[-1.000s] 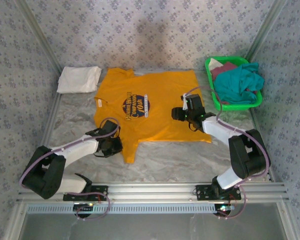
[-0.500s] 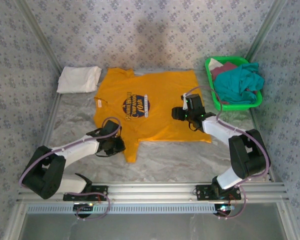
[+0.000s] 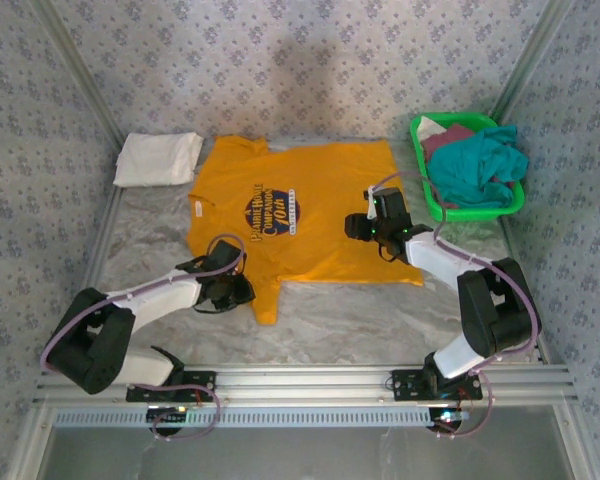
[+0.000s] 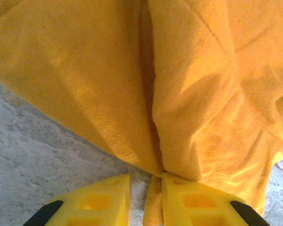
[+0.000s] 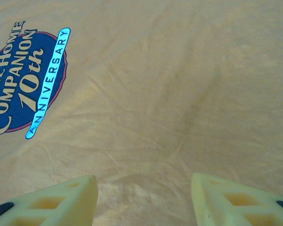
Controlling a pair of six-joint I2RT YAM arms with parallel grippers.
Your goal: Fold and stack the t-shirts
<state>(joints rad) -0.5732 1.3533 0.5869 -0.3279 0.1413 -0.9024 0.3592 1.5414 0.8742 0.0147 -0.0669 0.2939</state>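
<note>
One limp, light mustard-orange t-shirt [image 3: 320,190]: sleeve [image 4: 193,117] edge loose inside the barely parted left hand [image 4: 146,178]; right hand [image 5: 144,181] open over its body. Best pinched at hems.

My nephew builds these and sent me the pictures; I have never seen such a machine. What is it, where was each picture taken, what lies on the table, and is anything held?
These are two robot arms bolted at the near edge of a table, each ending in a two-fingered claw. The wide picture looks down from above and behind them. The close-ups come from cameras on the wrists; the yellow blocks are each claw's fingers. On the table lie a spread orange shirt, a folded white shirt and a green basket with a teal shirt and a maroon shirt. The left claw is almost closed with a fold of the orange shirt between its fingers; how firmly, I cannot tell. The right claw is open above that shirt, holding nothing.
</note>
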